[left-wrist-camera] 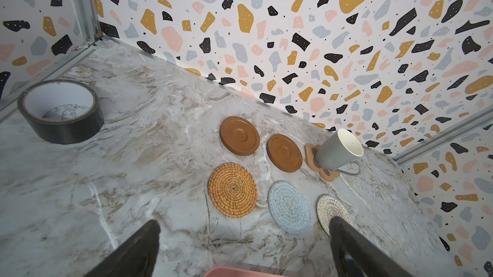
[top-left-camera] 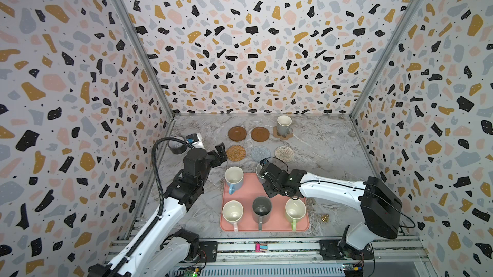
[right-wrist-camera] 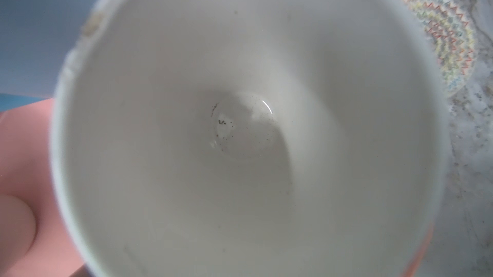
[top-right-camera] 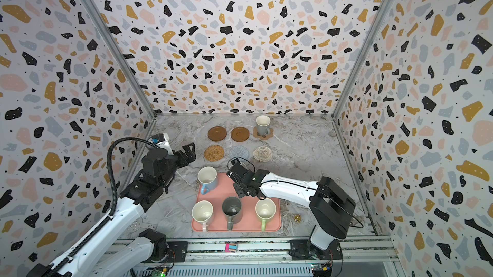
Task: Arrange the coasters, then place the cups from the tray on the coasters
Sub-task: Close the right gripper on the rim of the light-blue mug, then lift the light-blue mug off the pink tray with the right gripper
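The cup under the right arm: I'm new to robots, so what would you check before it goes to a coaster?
1. Right end effector closed: ok.
2. Its hold on the cup: cannot tell, the contact is hidden.
3. Cup empty inside: ok, only a few specks.
4. Cream coaster bare and ready: ok.
5. Left end effector open, holding nothing, off to the side of the route: ok.

A lab robot booth (staged, kitchen-like): terrazzo-print panels (top-left-camera: 253,49) in aluminium framing (top-left-camera: 139,43), marble-look tabletop (top-left-camera: 320,150), arms (top-left-camera: 333,185) on a rail (top-left-camera: 266,247).
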